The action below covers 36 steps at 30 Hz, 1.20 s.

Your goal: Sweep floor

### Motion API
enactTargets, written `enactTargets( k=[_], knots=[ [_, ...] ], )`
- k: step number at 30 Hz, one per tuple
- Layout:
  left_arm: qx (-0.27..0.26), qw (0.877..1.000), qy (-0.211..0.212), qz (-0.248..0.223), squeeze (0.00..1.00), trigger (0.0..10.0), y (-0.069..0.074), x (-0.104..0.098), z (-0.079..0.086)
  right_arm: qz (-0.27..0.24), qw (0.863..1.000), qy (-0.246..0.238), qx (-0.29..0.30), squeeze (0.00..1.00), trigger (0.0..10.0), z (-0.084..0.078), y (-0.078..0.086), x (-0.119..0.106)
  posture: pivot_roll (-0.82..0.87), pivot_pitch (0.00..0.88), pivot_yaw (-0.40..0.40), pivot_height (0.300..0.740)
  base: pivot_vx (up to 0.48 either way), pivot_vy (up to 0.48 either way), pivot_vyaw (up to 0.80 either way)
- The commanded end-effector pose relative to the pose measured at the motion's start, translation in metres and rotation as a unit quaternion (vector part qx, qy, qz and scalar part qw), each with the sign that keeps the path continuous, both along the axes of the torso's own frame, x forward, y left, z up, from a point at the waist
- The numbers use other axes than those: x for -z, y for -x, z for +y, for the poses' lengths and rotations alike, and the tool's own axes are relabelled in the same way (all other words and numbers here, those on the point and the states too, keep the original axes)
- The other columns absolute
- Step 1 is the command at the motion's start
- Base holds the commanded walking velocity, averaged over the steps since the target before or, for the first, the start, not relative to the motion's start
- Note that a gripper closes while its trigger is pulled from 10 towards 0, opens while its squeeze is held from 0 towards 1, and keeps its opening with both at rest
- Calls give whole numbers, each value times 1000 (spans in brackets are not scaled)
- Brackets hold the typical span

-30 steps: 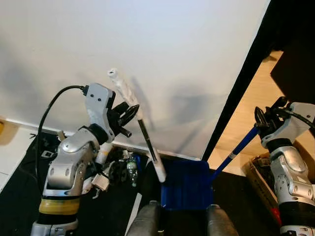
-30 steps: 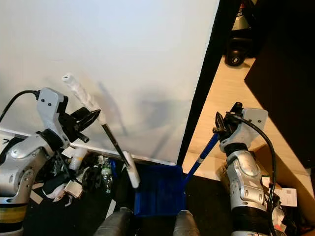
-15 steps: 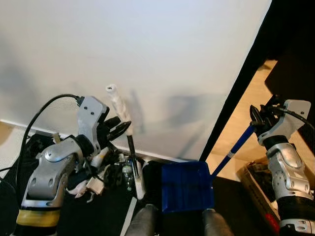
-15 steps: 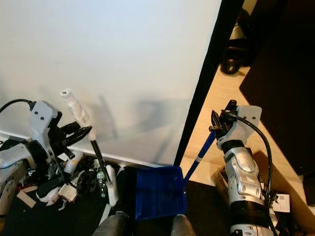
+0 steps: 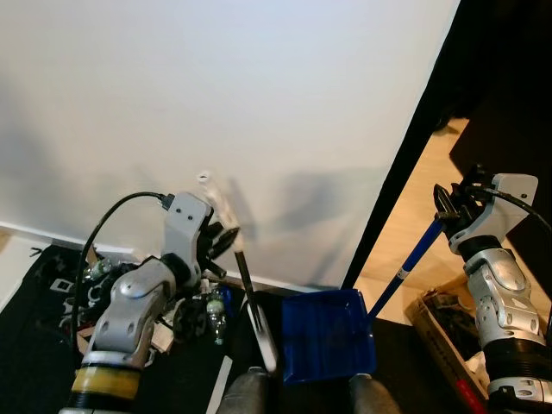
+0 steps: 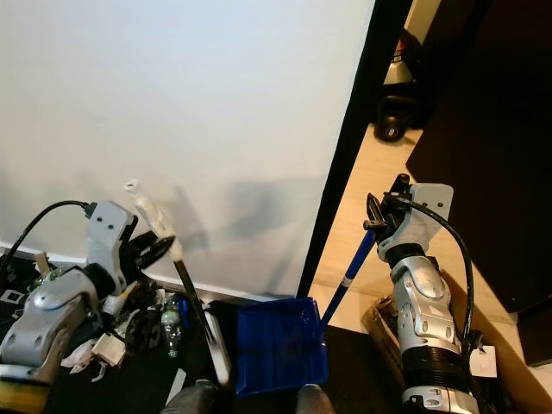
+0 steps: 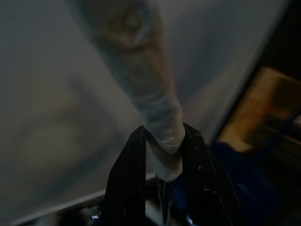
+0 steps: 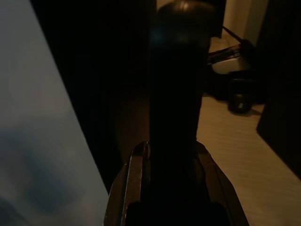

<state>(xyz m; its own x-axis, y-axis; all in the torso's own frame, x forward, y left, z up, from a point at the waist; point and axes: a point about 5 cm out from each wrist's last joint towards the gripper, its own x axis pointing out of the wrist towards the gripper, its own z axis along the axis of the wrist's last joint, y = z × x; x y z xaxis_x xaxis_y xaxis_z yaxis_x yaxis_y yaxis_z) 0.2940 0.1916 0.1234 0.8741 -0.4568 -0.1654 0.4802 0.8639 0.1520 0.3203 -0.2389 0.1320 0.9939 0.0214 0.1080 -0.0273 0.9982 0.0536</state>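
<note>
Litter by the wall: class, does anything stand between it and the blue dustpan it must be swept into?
Yes. The broom held by the left gripper slants down between the litter and the blue dustpan, which the right gripper holds by its handle.

We count one broom (image 5: 244, 280), its white-wrapped handle clamped in the left tool (image 5: 226, 241), and one blue dustpan (image 5: 326, 335), whose long blue handle is clamped in the right tool (image 5: 450, 205). That makes two tools and two silver arms. By the wall we can pick out one small bottle (image 5: 215, 304) among a litter pile (image 5: 177, 306) too jumbled to count.
</note>
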Motion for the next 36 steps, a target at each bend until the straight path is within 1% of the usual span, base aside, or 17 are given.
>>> enactTargets(
  k=[1,8,11,12,13,14,17,18,21,25,27,31,32,33,34,36],
  knots=[
    [4,1000,-1,-24,0,10000,-5,-3,-8,-22,1000,-3,7,0,10000,-5,-2,-8,56,72,17,740,0,0,0],
    [11,999,10,-29,0,10000,-8,-4,-12,-24,1000,-2,17,0,10000,-9,-2,-9,54,73,24,740,0,0,0],
    [4,1000,3,-26,0,10000,-10,1,-11,-24,1000,-3,18,0,10000,-9,-1,-7,53,72,26,740,0,0,0],
    [-8,1000,-2,-23,0,10000,-11,6,-9,-24,1000,-4,18,0,10000,-9,-1,-7,54,72,26,740,0,0,0],
    [-35,999,-11,-17,0,10000,-14,14,-3,-24,1000,-4,18,0,10000,-8,-1,-6,53,72,24,740,0,0,0],
    [-35,999,-11,-17,0,10000,-14,14,-3,-24,1000,-4,18,0,10000,-8,-1,-6,53,72,24,740,0,0,0],
    [-118,993,-14,10,0,10000,-21,35,12,-23,1000,-5,17,0,10000,-8,-2,-6,52,73,19,740,0,0,0],
    [-149,989,-9,21,0,10000,-23,40,17,-24,1000,-5,15,0,10000,-7,-3,-7,49,74,19,740,0,0,0],
    [-159,987,1,28,0,10000,-25,42,18,-25,1000,-4,15,0,10000,-7,-4,-8,50,74,15,740,0,0,0],
    [-171,984,-8,57,0,10000,-22,53,23,-26,1000,-2,16,0,10000,-9,-4,-9,45,77,14,740,0,0,0],
    [-170,983,-4,71,0,10000,-19,60,23,-26,1000,-2,16,0,10000,-9,-4,-9,45,77,14,740,0,0,0],
    [-166,983,2,74,0,10000,-18,64,20,-26,1000,-2,16,0,10000,-9,-4,-9,43,80,13,740,0,0,0],
    [-164,984,11,72,0,10000,-19,63,18,-25,1000,-2,16,0,10000,-9,-4,-9,42,81,13,740,0,0,0],
    [-155,985,37,66,0,10000,-22,59,12,-25,1000,-2,16,0,10000,-10,-4,-8,42,81,13,740,0,0,0],
    [-139,986,68,58,0,10000,-25,52,4,-26,1000,-2,16,0,10000,-10,-4,-8,42,82,12,740,0,0,0],
    [-106,987,112,36,0,10000,-30,36,-9,-26,1000,-2,16,0,10000,-10,-4,-8,42,82,12,740,0,0,0]
  ],
)
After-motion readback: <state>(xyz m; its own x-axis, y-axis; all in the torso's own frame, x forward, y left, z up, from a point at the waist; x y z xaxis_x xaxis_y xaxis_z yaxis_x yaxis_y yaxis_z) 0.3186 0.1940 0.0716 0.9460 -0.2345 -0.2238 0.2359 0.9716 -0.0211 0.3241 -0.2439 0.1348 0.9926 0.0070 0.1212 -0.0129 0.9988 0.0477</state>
